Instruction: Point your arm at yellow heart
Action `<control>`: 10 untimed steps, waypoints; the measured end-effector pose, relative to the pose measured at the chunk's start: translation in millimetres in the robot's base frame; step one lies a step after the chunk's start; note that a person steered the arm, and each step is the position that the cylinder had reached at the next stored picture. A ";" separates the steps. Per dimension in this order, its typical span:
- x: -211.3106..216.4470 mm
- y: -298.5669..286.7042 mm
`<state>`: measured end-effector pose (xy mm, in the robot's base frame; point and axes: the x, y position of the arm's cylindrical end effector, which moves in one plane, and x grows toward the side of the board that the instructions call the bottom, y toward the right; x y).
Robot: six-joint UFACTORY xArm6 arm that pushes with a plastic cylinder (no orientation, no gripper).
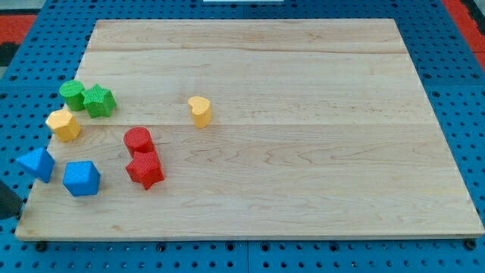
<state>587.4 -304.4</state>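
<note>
The yellow heart [199, 111] stands alone on the wooden board [303, 152], left of the middle and in the upper half. The rod and my tip do not clearly show. A dark shape [7, 202] sits at the view's left edge, just off the board's bottom left corner and far from the heart; I cannot tell if it is the rod.
Near the left edge are a green round block [73, 94], a green star [99, 101] and a second yellow block [64, 123]. Lower down lie a blue triangle [36, 164] and a blue block [81, 178]. A red cylinder [138, 140] touches a red star [144, 170].
</note>
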 end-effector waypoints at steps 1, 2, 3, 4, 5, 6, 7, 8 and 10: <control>-33.2 0.3; -47.5 0.3; -40.2 7.8; -35.5 28.6; -34.3 53.0; -8.3 24.2; -7.2 1.2; -16.1 0.8; -37.6 0.5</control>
<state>549.8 -304.0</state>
